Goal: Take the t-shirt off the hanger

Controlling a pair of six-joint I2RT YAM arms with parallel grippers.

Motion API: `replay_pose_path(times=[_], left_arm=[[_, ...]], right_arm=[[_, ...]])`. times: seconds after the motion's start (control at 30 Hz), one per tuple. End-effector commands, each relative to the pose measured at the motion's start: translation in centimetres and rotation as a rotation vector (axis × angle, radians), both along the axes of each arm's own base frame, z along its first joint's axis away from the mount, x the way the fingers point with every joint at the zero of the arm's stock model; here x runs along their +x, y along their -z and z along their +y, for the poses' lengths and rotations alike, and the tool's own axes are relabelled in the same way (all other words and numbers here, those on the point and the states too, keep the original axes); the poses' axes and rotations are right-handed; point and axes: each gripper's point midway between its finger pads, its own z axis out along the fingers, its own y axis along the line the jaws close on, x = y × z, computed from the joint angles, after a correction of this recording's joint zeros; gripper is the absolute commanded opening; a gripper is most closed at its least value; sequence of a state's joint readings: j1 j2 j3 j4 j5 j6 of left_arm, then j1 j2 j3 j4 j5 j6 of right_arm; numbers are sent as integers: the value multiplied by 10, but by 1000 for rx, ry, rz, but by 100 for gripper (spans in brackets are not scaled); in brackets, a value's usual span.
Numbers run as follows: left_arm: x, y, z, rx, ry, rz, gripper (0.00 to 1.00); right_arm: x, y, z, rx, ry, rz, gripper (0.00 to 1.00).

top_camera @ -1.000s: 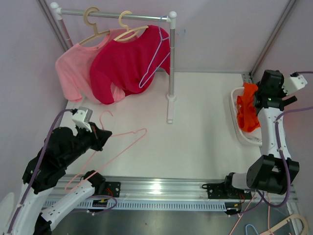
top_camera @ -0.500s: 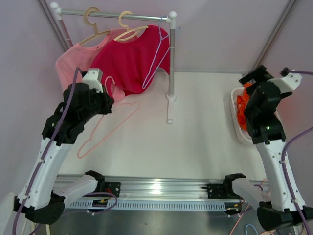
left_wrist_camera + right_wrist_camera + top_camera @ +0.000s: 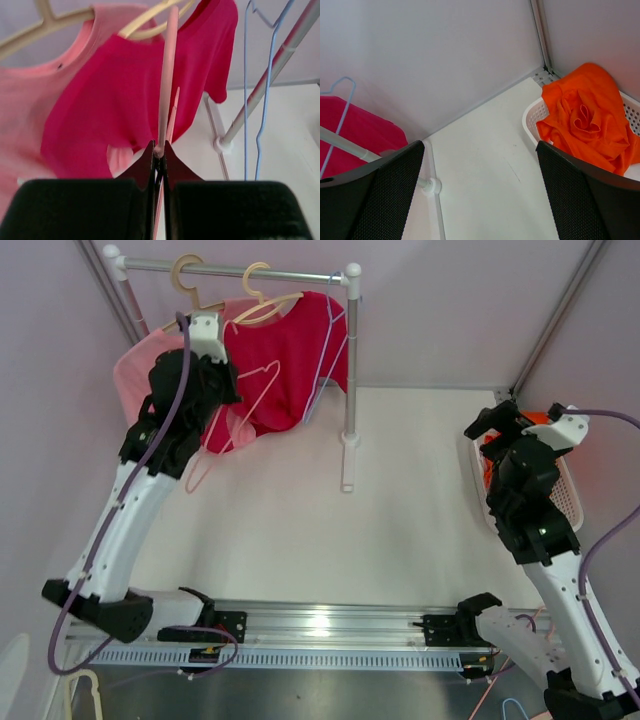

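- Orange t-shirt (image 3: 585, 107) is bunched up in the white basket (image 3: 529, 119) at the right edge of the top view. It's on no hanger, so I'd call the actual removal done.
- The left gripper (image 3: 159, 150) is pinched tight on a bare pink hanger (image 3: 167, 85), held up in the upper left of the top view right in front of the red t-shirt (image 3: 290, 350). My guess is it's headed for the rail (image 3: 230, 270).
- Biggest worry: it's a thin wire in a narrow pinch, so the hanger can swivel between the jaws and the hook ends up pointing the wrong way.
- Next one: the wire snags the red t-shirt's fabric or hem (can't tell whether they're touching right now). A pull would then drag that shirt, or its cream hanger (image 3: 265, 300), off the rail.
- The blue hanger (image 3: 245, 100) hangs by the post at the right of the wrist view. A wide swing could tangle the two wires.
- The arm sits close to the pale pink t-shirt (image 3: 135, 375), so it could brush that loose too.
- The right gripper (image 3: 480, 150) has its jaws spread wide and holds nothing, hovering near the basket. A careless dip could hook the orange t-shirt back out or shove the basket.
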State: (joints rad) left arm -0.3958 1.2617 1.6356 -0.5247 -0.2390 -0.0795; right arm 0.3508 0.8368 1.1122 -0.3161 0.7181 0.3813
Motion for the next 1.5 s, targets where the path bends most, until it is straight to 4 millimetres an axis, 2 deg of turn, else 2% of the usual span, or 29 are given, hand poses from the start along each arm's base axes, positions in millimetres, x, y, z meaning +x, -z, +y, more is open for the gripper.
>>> replay_pose_path(times=[0.0, 0.03, 0.13, 0.2, 0.23, 0.27, 0.43, 0.47, 0.57, 0.6, 0.63, 0.67, 0.73, 0.77, 0.87, 0.93, 1.07, 1.2, 1.23, 1.3, 1.4, 1.47], left_arm=[[26, -45, -17, 3, 61, -131, 1], [36, -46, -24, 9, 80, -136, 1], [54, -75, -38, -9, 117, -198, 0], [66, -70, -46, 1, 133, -172, 1], [69, -82, -49, -6, 145, -194, 1], [81, -78, -56, -2, 150, -183, 1], [102, -82, -71, -28, 182, -236, 0], [104, -91, -72, -42, 182, -264, 1], [124, -72, -85, -38, 204, -218, 1], [132, -83, -88, -47, 207, -244, 1], [136, -80, -90, -45, 209, -234, 1], [138, -86, -92, -52, 213, -255, 1], [146, -80, -96, -64, 217, -256, 1], [147, -86, -98, -77, 223, -285, 1], [153, -83, -110, -107, 266, -293, 1], [160, -75, -118, -119, 294, -275, 1], [166, -59, -132, -135, 350, -249, 1], [160, -45, -146, -136, 432, -216, 1], [157, -46, -148, -135, 446, -218, 17], [150, -45, -146, -135, 455, -209, 37], [139, -47, -142, -128, 469, -206, 37], [119, -62, -137, -129, 502, -224, 41]], right_arm=[[-14, -18, -5, 34, 5, -74, 99], [-15, -16, -5, 33, 4, -68, 99], [-17, -14, -6, 25, 2, -63, 100], [-17, -17, -5, 17, -4, -74, 99], [-17, -18, -7, -8, -1, -70, 100], [-16, -20, -8, -11, 6, -80, 99], [-13, -23, -9, -36, 19, -81, 100], [-13, -23, -10, -42, 22, -80, 99], [-10, -20, -12, -67, 37, -75, 100], [-9, -20, -12, -74, 40, -72, 99], [-9, -20, -13, -79, 45, -71, 100], [-8, -20, -13, -81, 48, -69, 100], [-8, -22, -13, -84, 45, -77, 99], [-9, -24, -13, -87, 43, -81, 99], [-9, -27, -12, -100, 36, -86, 100], [-11, -28, -14, -104, 43, -88, 100], [-13, -28, -15, -101, 44, -89, 100], [-15, -28, -16, -97, 44, -88, 100], [-14, -27, -14, -95, 39, -87, 100], [-12, -27, -13, -77, 38, -88, 99], [-10, -25, -10, -62, 25, -84, 99], [-9, -22, -8, -62, 18, -74, 100]])
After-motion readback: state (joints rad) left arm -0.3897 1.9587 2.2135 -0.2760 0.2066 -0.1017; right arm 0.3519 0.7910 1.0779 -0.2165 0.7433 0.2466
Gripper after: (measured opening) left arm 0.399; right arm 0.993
